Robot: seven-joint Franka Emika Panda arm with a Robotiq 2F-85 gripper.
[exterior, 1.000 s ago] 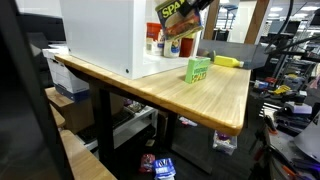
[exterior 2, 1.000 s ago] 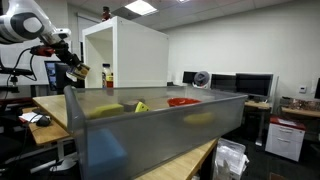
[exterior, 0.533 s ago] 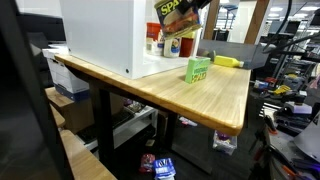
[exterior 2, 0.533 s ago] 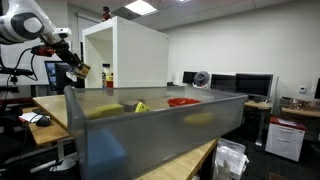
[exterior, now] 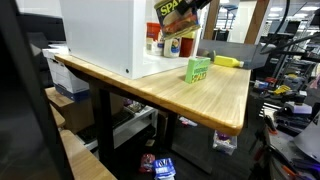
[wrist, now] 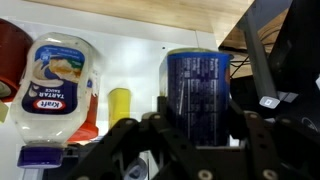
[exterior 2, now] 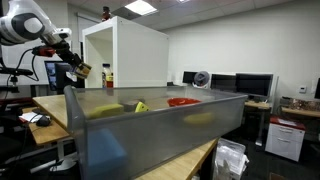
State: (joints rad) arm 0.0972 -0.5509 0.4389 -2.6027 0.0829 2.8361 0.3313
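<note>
Wrist view, near to far: gripper (wrist: 197, 128) has its jaws clamped on the Spam can (wrist: 198, 80), one finger on each side wall. The can's blue side faces the camera. Its long axis runs up-down in that picture, in line with the fingers.

Behind the can, against a white panel:
- yellow bottle (wrist: 120, 105) just left of the can
- tartar sauce bottle (wrist: 62, 80) beside that, Kraft label readable, purple cap at the lower end in the picture
- red container (wrist: 10, 50) at the left edge, cropped, contents not visible

In an exterior view the can (exterior: 175, 12) is held in the air above the wooden table (exterior: 170, 95), at the side of the white cabinet (exterior: 100, 35), with the gripper (exterior: 195, 5) cut off at the top edge. The can is tilted: its yellow lettering climbs toward the right. The bottles (exterior: 168, 45) stand inside the white cabinet, behind the can. The green box (exterior: 197, 70) stands nearer the table edge, apart from them.

In an exterior view the grey bin (exterior 2: 150, 130) is nearest the camera. Blurred yellow and red shapes show through its wall, and I can't tell whether they're inside it or behind it. The gripper (exterior 2: 75, 68) is well beyond it, left of the cabinet.
</note>
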